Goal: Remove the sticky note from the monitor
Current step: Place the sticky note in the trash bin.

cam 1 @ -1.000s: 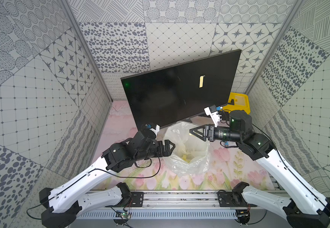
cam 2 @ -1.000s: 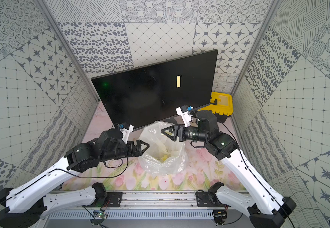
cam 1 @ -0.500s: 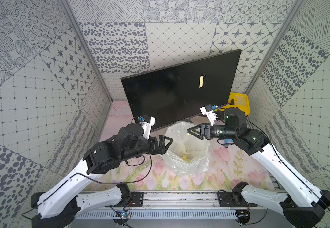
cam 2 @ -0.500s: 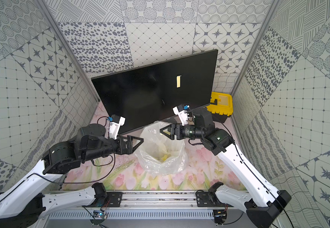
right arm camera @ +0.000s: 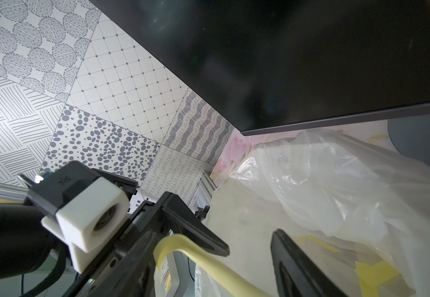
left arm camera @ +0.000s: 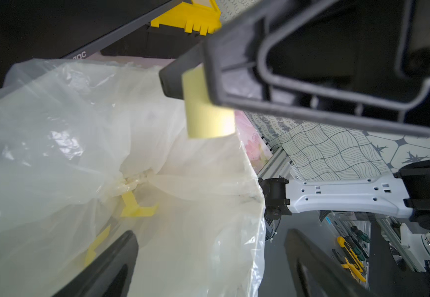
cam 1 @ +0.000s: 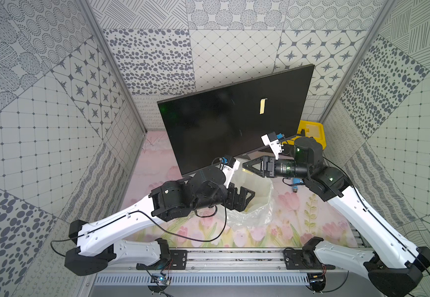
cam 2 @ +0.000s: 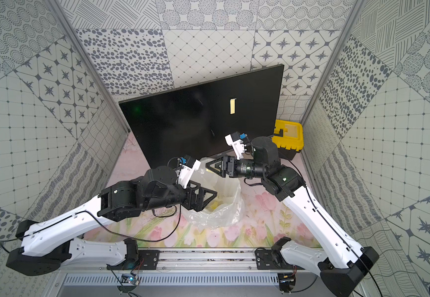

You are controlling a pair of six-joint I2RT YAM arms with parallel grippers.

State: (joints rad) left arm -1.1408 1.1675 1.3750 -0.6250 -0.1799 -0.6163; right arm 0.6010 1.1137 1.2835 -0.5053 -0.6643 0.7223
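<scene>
The left fingers (left arm camera: 106,270) stand apart at the mouth of the clear plastic bag (cam 1: 257,213). Just beyond, the right fingers (cam 1: 253,167) are also apart, with a yellow note (left arm camera: 203,113) clinging to one. Behind them, another sticky note (cam 1: 263,106) sits high on the monitor (cam 1: 208,133).

The brand "AOC" is printed in small pale letters on the lower bezel of the monitor (cam 1: 234,123), legible in both top views. Fine white print on the right arm (cam 1: 284,168) cannot be read.
</scene>
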